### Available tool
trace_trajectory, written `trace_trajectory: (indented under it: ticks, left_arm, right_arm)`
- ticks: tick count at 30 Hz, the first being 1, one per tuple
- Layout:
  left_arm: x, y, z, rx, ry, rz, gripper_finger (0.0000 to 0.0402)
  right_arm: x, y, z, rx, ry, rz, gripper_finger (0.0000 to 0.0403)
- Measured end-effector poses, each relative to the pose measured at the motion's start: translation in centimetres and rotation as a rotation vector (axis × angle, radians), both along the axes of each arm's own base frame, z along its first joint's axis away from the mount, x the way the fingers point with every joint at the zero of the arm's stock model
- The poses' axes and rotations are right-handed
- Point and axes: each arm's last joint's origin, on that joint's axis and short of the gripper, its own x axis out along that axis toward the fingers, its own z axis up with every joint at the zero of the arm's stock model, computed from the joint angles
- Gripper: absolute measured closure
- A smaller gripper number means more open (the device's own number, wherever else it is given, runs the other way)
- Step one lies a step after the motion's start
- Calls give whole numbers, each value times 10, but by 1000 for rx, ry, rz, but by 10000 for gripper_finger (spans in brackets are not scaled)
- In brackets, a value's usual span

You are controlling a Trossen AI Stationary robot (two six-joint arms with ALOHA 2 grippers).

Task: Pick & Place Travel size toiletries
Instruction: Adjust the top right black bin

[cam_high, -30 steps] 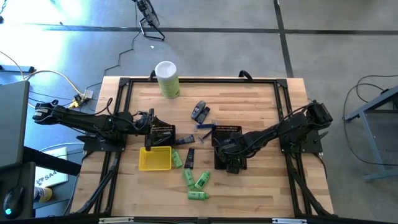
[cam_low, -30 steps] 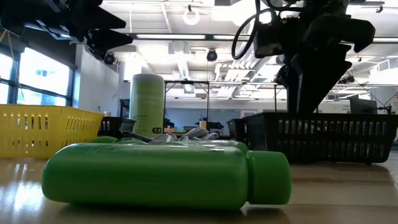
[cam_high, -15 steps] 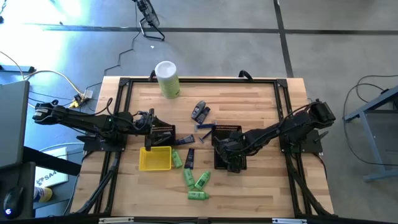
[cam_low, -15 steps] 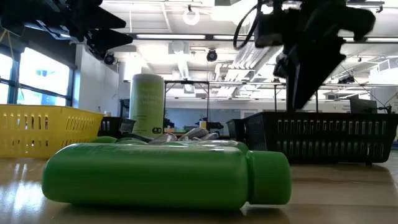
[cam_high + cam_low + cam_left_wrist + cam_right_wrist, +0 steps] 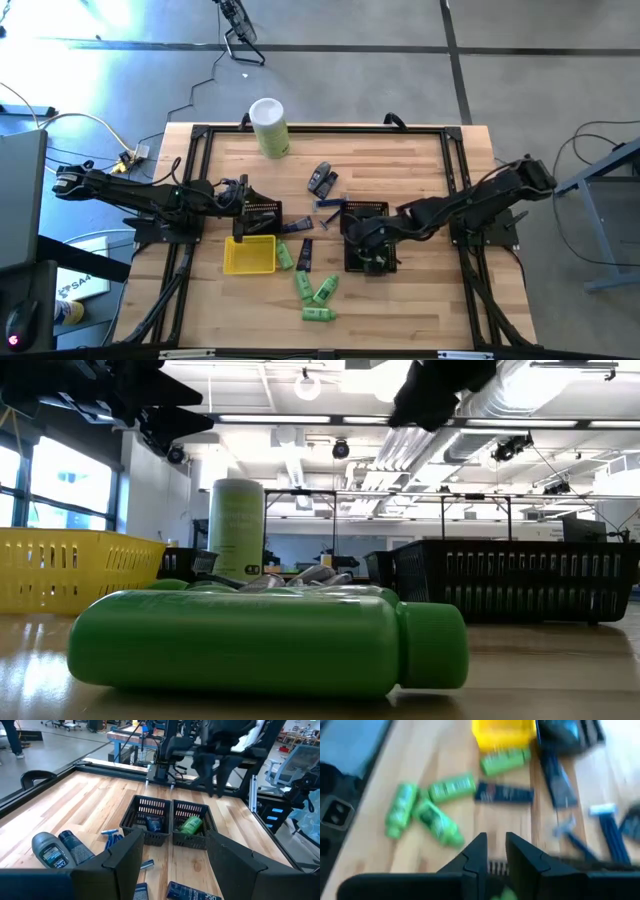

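right gripper (image 5: 493, 851): we see it above the black basket (image 5: 366, 250), fingers nearly closed, nothing held
left gripper (image 5: 172, 852): parted, empty, by yellow tray (image 5: 250, 255)
green bottles (image 5: 313, 290): loose on table; one green bottle (image 5: 191, 825) in basket

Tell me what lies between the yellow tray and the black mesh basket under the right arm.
In the high view, a green bottle and a dark tube lie between yellow tray and basket.

One camera looks straight down on the table (image 5: 400, 160); another sits level at tabletop height. Each wrist camera looks forward past its claw, sharing the black basket (image 5: 170, 820).
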Motion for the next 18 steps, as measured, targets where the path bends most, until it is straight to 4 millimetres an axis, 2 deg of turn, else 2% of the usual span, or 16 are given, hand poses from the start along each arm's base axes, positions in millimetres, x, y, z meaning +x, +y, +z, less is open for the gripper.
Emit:
trace_trajectory:
  ticks: [7, 18]
  left_arm:
    - [0, 0, 0, 0, 0, 0, 191]
    - [0, 0, 0, 0, 0, 0, 191]
  right_arm:
    - [8, 2, 6, -36, -111, 56, 337]
    - [8, 2, 7, -83, -129, 74, 337]
